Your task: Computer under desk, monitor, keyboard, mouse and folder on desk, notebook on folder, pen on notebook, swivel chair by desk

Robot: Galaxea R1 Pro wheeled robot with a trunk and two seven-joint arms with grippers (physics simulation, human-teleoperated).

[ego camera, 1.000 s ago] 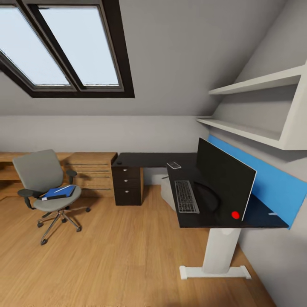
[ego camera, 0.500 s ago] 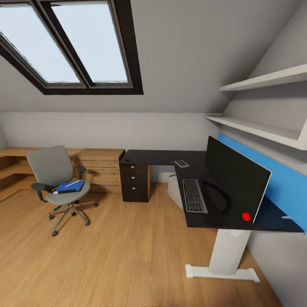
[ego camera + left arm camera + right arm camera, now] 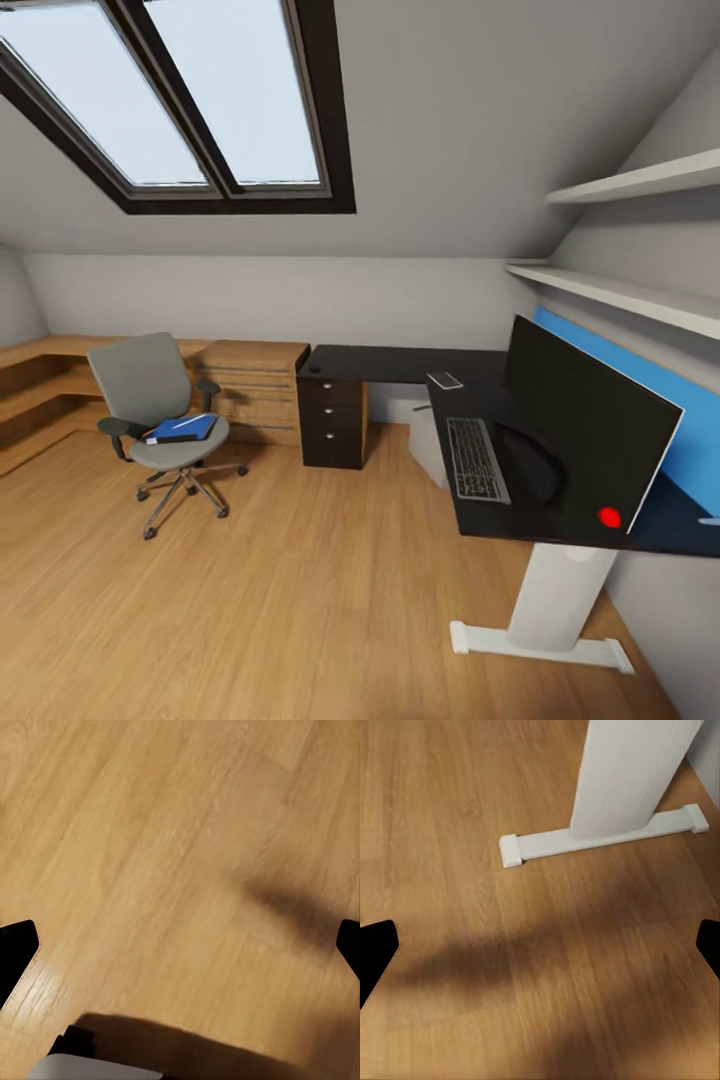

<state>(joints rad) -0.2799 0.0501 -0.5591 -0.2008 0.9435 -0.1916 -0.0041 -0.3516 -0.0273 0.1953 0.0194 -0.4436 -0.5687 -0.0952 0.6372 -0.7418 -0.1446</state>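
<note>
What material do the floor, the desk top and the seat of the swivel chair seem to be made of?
The floor looks like wood planks with a satin sheen: grain lines and board seams show. The desk top seems smooth matte black laminate or painted board. The swivel chair seat looks like grey padded fabric, soft and dull.

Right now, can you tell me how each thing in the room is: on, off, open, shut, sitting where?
Monitor: upright on the desk, screen dark.
Keyboard: flat on the desk, in front of the monitor.
Folder: lying on the swivel chair seat.
Swivel chair: upright, apart from the desk.
Desk drawers: shut.
Left tool: open, empty.
Right tool: open, empty.
</note>
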